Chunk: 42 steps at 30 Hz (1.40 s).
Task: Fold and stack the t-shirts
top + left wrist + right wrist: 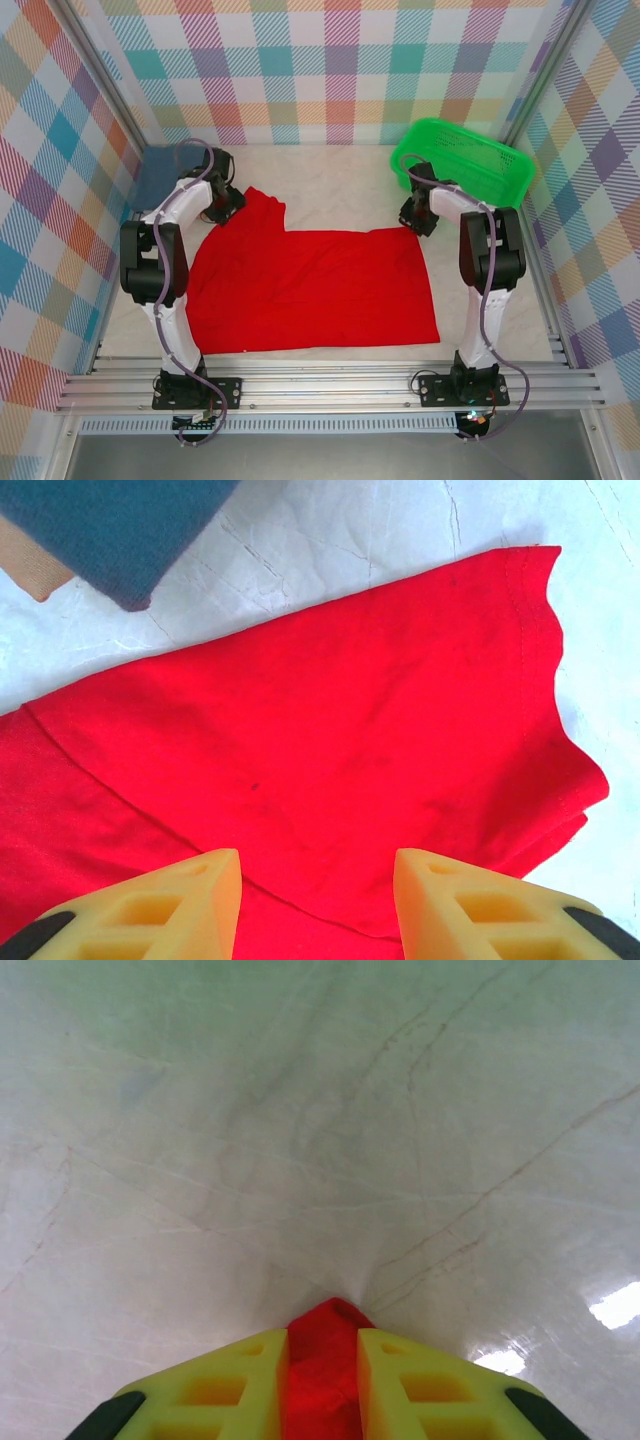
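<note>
Folding the red t-shirt (310, 290), spread flat on the worktop (330, 170), should go best w/ both far corners gripped: the right claw (322, 1352) is pinched narrow on a tip of red cloth at the far right corner, but the left claw (315, 875) hangs w/ fingers apart over the left sleeve (400, 710), gripping nothing, so it prob. needs to drop & close there before any lift. Room is tight behind: green basket (500, 175) just beyond the right claw, slate-blue t-shirt (110, 530) folded near the sleeve, so carry the cloth toward the near hem, over the shirt itself.
</note>
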Motion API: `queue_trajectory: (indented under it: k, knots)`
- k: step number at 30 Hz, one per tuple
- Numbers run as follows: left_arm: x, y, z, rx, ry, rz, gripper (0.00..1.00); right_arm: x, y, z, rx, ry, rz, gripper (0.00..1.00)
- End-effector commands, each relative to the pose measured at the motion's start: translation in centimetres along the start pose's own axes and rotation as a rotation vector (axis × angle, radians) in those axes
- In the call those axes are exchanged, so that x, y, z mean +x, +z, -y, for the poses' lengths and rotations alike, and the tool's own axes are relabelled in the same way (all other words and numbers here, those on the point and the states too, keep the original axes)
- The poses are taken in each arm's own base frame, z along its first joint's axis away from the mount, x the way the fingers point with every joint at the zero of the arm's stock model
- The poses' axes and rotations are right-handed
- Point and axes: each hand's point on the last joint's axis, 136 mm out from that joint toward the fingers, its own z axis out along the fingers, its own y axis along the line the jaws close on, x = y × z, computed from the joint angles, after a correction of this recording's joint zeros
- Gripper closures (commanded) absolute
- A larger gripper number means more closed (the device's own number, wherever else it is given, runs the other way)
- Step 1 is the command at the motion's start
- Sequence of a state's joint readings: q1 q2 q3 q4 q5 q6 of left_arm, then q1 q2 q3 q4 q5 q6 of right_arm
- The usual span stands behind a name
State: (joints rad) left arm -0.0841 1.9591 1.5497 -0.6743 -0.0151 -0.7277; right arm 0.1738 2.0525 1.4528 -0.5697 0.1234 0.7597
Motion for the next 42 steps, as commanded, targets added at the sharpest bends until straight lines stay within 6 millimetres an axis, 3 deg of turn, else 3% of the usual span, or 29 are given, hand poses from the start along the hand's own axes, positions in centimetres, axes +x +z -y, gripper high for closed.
queue_trajectory:
  k: [1,5,12,16,21,27,30,37,42]
  knots:
    - [-0.5,-0.5,0.4,0.014,0.009,0.004,0.56,-0.6,0.1,-0.3,0.018,-0.043,0.009,0.82]
    - [-0.8,-0.8,0.3,0.008,0.023,0.012,0.57,-1.1,0.4,-0.7,0.022,-0.058,0.013,1.0]
    - [-1.4,-0.7,0.5,0.007,0.028,0.015,0.57,-2.1,-0.7,-1.5,0.015,-0.086,0.035,1.0]
    - [-1.9,-0.8,1.1,0.015,0.046,0.024,0.56,-1.5,-1.6,-1.3,0.018,-0.098,0.026,0.82]
    - [-3.7,0.3,3.2,0.042,0.069,0.056,0.52,-0.1,-1.2,-1.0,0.025,-0.096,0.008,0.75]
    - [-6.8,3.6,7.1,0.105,0.124,0.167,0.49,0.3,0.6,-0.5,0.065,-0.086,-0.018,0.73]
    - [-7.6,5.2,8.2,0.107,0.152,0.175,0.49,0.3,1.2,-0.6,0.073,-0.093,-0.023,0.8]
    - [-8.0,9.0,9.2,0.092,0.177,0.153,0.49,0.3,1.2,-0.4,0.086,-0.1,-0.019,0.99]
    - [-7.4,10.5,9.9,0.093,0.211,0.125,0.54,0.4,1.0,-0.7,0.079,-0.109,-0.02,1.0]
